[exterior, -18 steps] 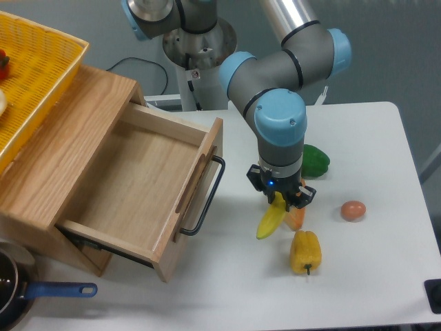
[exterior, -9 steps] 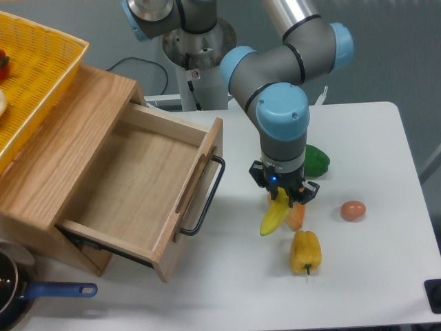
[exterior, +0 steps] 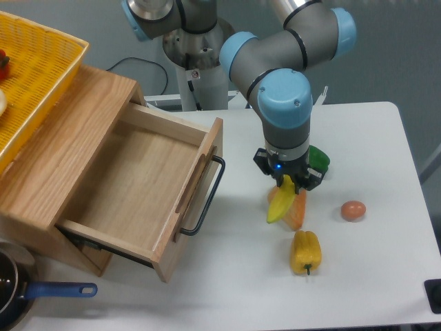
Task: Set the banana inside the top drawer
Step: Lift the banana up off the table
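- Here the banana (exterior: 280,205) hangs tip-down in the gripper (exterior: 288,182), clamped at its upper end, over the table (exterior: 386,138); just behind it shows an orange vegetable (exterior: 297,214).
- The top drawer (exterior: 145,179) is pulled out, well left of the banana; its black handle (exterior: 207,200) faces the arm.
- Nearby lie a yellow pepper (exterior: 305,251), a brown egg (exterior: 353,210) and a green pepper (exterior: 319,160); a yellow basket (exterior: 41,62) sits on the cabinet (exterior: 65,131).

A plain yellow banana (exterior: 281,205) is seen against a white counter (exterior: 372,276). The drawer (exterior: 141,186) is light wood, its handle (exterior: 207,200) black. The basket (exterior: 34,76) is yellow mesh.
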Motion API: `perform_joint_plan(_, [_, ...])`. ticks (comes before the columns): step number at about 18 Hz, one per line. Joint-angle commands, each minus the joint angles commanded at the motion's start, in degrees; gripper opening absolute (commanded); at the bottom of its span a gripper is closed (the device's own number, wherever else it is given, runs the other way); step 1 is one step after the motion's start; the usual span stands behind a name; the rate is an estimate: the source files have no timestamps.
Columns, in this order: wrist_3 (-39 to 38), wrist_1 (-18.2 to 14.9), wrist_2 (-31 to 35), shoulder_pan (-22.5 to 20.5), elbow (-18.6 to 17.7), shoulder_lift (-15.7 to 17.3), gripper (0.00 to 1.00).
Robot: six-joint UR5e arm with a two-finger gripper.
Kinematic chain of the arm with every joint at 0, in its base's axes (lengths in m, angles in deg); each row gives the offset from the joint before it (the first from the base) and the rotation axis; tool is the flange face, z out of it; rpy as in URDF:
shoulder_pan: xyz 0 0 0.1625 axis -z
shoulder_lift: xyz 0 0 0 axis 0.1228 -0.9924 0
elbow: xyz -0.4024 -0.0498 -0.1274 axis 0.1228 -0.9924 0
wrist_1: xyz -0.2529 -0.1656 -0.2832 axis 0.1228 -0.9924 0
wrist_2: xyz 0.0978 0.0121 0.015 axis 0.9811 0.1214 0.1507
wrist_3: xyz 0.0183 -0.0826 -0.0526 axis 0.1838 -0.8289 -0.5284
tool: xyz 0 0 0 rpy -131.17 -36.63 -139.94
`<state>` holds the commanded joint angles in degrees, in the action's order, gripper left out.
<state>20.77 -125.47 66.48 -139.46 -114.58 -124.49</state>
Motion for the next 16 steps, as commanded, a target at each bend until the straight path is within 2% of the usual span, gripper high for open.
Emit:
perform_joint_plan(3, [-0.2, -2.6, -0.4, -0.4, 1.3, 0.2, 0.40])
perform_joint_plan(8, [-1.8, -3.8, -4.8, -1.6, 2.1, 1.7, 0.40])
perform_joint_plan(10, [-1.8, -6.3, -4.8, -1.9, 2.8, 3.9, 0.40])
perform_joint_plan(16, [-1.8, -14.4, -5.2, -2.1, 6.2, 5.5, 0.40])
